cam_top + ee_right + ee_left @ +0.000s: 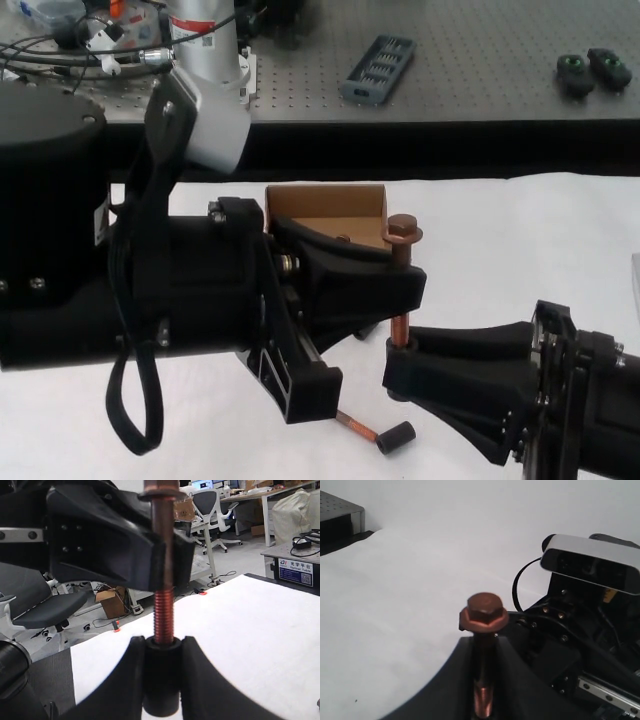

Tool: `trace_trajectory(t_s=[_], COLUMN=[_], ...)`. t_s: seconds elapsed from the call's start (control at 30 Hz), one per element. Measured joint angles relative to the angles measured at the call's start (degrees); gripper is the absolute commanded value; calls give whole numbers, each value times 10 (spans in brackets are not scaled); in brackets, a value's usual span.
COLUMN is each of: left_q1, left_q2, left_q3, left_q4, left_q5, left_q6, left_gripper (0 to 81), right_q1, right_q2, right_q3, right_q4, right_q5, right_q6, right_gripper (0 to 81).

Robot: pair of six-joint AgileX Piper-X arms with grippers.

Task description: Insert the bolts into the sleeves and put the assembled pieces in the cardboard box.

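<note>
- Sheeting (520, 240), white and slightly creased, covers the bench. Behind it is a dark perforated table (470, 40).
- On that table lie a grey slotted rack (378, 68), two black-and-green parts (595, 70) and a tangle of cables (60, 45).
- The right wrist view looks out into an office room with office chairs (212, 515), desks and a brown carton (112, 601) on the floor.
- The cardboard box (325, 205) stands open on the sheeting at the far side, just behind the two grippers.
- One assembled piece (380, 432), a copper bolt with a black sleeve on its end, lies flat on the sheeting at the near side, below the grippers and apart from the box.
- In the high view the bulky black left arm (150, 290) fills the near left and hides much of the bench there. Its finger mount covers part of the box's front.
- The left wrist view shows the right arm's camera (590, 567) close beside the bolt.
- The left gripper (405, 285) is closed narrowly on the shank of the bolt (404, 235). It holds the bolt upright with the hex head above the fingers (520, 680) and the threaded part below them.
- The right gripper (161, 647) comes in from the near right. Its fingers (125, 680) are clamped on an upright black sleeve (161, 685).
- The bolt stands directly over the sleeve, and its threaded end meets the sleeve's top opening. How deep it sits inside cannot be told.
- Both pieces are held above the sheeting, in front of the box.
</note>
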Motion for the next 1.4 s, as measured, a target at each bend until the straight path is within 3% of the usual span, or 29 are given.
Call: trace_trajectory(t_s=[0.5, 0.6, 0.73, 0.8, 1.03, 1.17, 1.4], left_q1=[-3, -3, -3, -1, -1, -1, -1], left_q2=[0, 0, 0, 0, -1, -1, -2], left_q3=[0, 0, 0, 0, 0, 0, 0], left_q4=[1, 7, 11, 12, 33, 32, 35], left_q5=[13, 29, 46, 48, 49, 42, -94], left_q6=[0, 0, 3, 4, 4, 2, 0], left_gripper=[13, 119, 363, 417, 340, 335, 335], right_q1=[0, 0, 1, 1, 0, 0, -13], right_q2=[0, 0, 0, 0, 0, 0, 0], right_q3=[0, 0, 1, 1, 1, 1, -30], right_q4=[-34, -43, -52, -52, -66, -69, 10], right_q5=[3, 4, 4, 9, 25, 40, 72], right_q6=[0, 0, 0, 0, 0, 10, 23], right_gripper=[36, 36, 36, 36, 36, 36, 36])
